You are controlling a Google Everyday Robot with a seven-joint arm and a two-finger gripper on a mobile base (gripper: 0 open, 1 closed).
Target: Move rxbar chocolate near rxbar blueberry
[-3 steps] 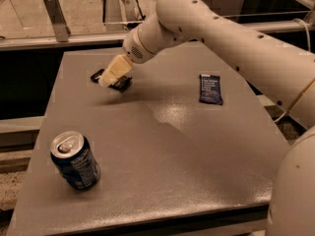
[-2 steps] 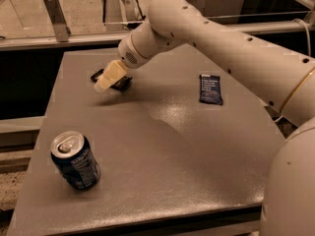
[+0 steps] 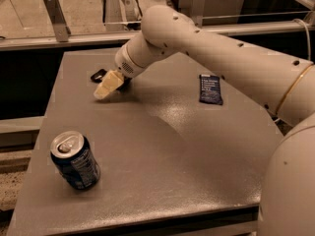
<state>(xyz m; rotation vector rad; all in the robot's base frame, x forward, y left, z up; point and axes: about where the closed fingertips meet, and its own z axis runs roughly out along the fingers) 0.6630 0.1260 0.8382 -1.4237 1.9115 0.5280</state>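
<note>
Toward the far left of the grey, finely speckled worktop (image 3: 162, 181), the cream-coloured claw (image 3: 108, 85) is seen lowered at the rxbar chocolate (image 3: 98, 75). Both black ends of the bar are shown, poking out to the left and right of the claw. With its middle hidden, its long axis can still be judged to run roughly from left to right. The claw is not yet clamped on the bar, merely over it. Well apart to the right, the rxbar blueberry (image 3: 210, 89) is laid flat, a dark navy rectangle with pale lettering, its long axis running from near to far. Near the front left, a glossy blue soda can (image 3: 75, 160) is stood, its silver lid showing.
</note>
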